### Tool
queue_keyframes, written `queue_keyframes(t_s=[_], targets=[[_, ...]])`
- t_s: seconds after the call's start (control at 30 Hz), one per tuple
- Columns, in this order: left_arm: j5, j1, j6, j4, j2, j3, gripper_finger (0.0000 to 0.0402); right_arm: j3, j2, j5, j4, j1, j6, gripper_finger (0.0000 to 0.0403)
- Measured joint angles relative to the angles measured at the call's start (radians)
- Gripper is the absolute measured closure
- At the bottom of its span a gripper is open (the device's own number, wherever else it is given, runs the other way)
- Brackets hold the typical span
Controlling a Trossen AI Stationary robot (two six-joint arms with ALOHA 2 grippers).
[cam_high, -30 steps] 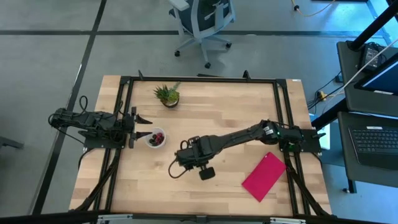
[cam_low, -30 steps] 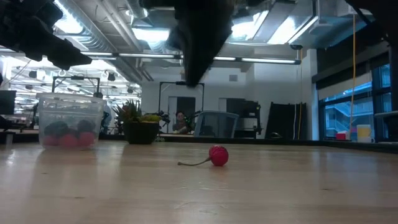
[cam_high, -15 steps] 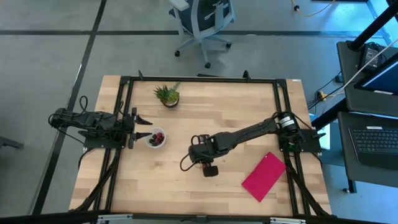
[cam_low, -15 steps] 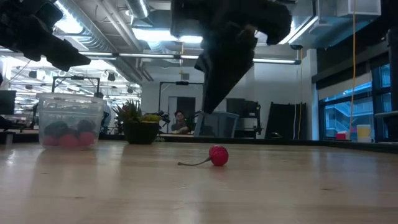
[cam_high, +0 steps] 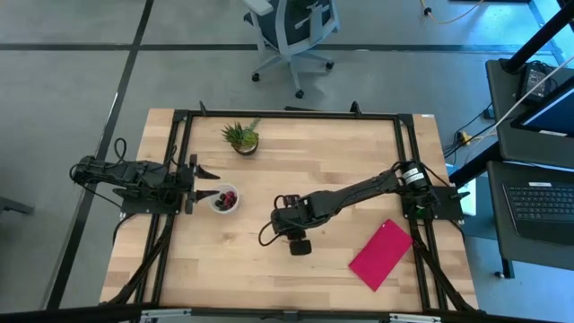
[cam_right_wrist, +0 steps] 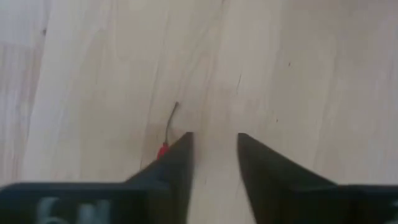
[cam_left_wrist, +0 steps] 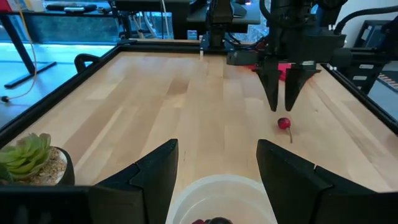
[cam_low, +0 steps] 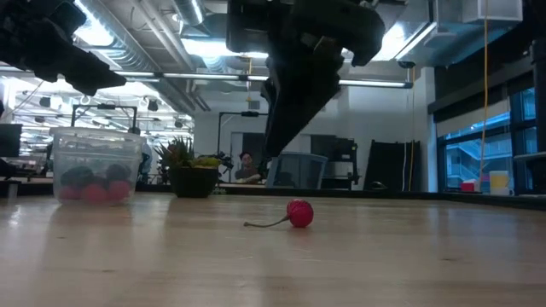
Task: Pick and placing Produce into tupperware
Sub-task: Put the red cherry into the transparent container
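One red cherry (cam_low: 299,213) with a thin stem lies loose on the table (cam_low: 409,256), right of the tupperware (cam_low: 95,165). Left wrist view: right gripper (cam_left_wrist: 286,106) hovers just above it, jaws parted; left gripper (cam_left_wrist: 214,171) open at the tupperware. Right wrist view: a finger (cam_right_wrist: 171,168) mostly hides the cherry.

We see a pale blond wood-grain counter (cam_high: 296,161) framed in black. A bright red berry (cam_low: 299,213) with a thin dark stem lies on it. The translucent white tupperware (cam_low: 95,165) shows red and dark maroon berries inside. The spiky plant (cam_high: 240,136) is green, the flat rectangular piece (cam_high: 381,254) pink-red, both arms black.
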Motion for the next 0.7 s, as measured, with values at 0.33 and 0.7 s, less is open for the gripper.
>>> queue_keyframes(t_s=[0.33,0.7], targets=[[-0.005,0.0,0.025,0.003,0.0,0.0,0.019,0.0,0.003,-0.022,-0.017,0.058,0.0,0.0113],[-0.005,0.0,0.025,0.004,0.0,0.0,0.019,0.0,0.068,0.013,0.036,0.13,0.026,0.0093]])
